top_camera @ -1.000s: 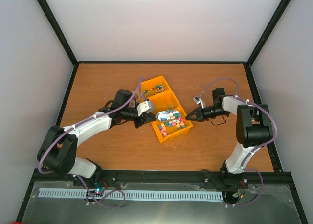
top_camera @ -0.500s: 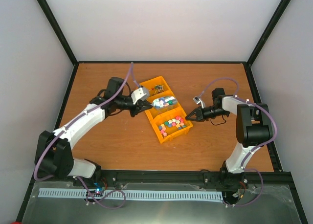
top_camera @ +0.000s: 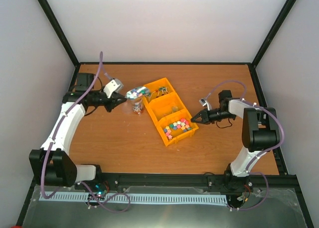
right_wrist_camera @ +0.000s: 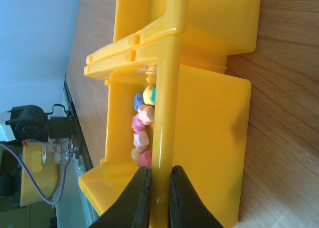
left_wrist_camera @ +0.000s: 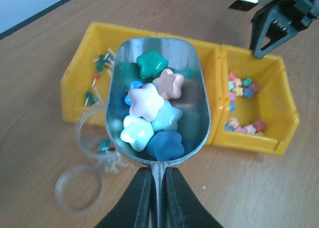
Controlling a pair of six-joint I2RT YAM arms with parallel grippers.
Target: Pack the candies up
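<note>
My left gripper (top_camera: 119, 98) (left_wrist_camera: 158, 178) is shut on the handle of a metal scoop (left_wrist_camera: 194, 103) that holds several star-shaped pastel candies (left_wrist_camera: 149, 106). In the top view the scoop (top_camera: 137, 92) hangs above a clear jar (top_camera: 137, 107) (left_wrist_camera: 92, 133), just left of the yellow three-compartment bin (top_camera: 160, 84). More candies (top_camera: 178, 126) (right_wrist_camera: 141, 122) lie in the bin's near compartment. My right gripper (top_camera: 194, 119) (right_wrist_camera: 159, 175) is shut on that compartment's right wall (right_wrist_camera: 167, 113).
The bin's far compartment holds thin pins with red and green bits (left_wrist_camera: 97, 71). A clear round lid (left_wrist_camera: 78, 188) lies on the wood beside the jar. The black frame rail runs close behind my left arm.
My left gripper has carried the loaded scoop from over the bin's near compartment to the left and far side, to above the jar. The right gripper stays clamped on the bin.
</note>
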